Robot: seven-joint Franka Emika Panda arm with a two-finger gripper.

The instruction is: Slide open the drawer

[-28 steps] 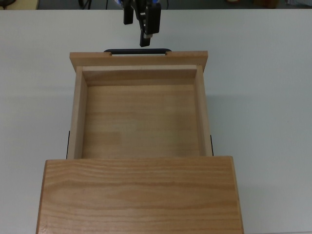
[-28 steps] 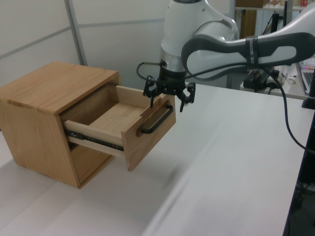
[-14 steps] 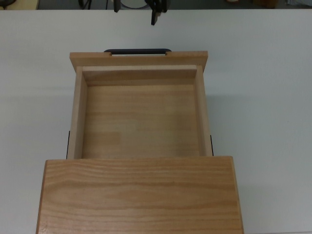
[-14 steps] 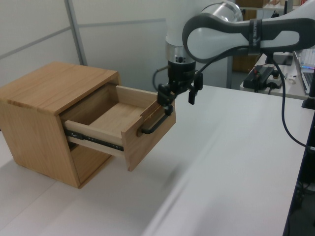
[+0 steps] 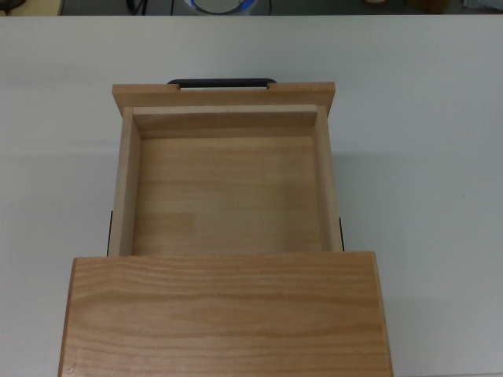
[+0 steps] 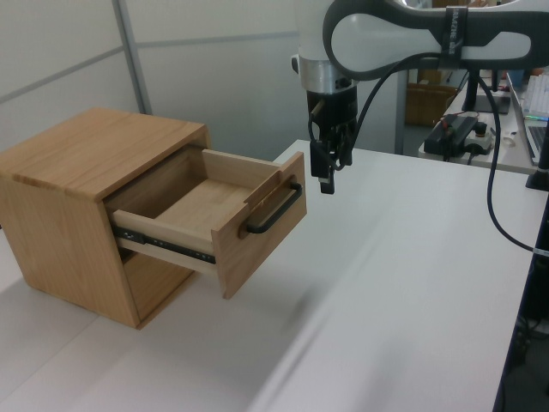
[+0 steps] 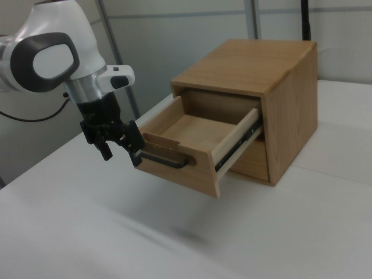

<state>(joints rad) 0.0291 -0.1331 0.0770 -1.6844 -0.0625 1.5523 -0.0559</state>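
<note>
The drawer (image 6: pixel 225 225) juts far out of the cabinet (image 6: pixel 77 197), its inside bare and open from above, with bare table (image 6: pixel 412 292) around its front.

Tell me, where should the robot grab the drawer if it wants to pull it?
Probably the thin black bar handle on the front panel of the drawer. The bar stands off the wood, leaving a gap, so one finger could slip behind it. Coming from above, with the fingers across the bar, looks easiest: nothing sits over it, and the gripper hangs nearby.

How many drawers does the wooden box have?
1 pulled-out drawer for sure: the light wood drawer with a black bar handle, near the cabinet's top. The wood panel below it may be a second, shut one.
</note>
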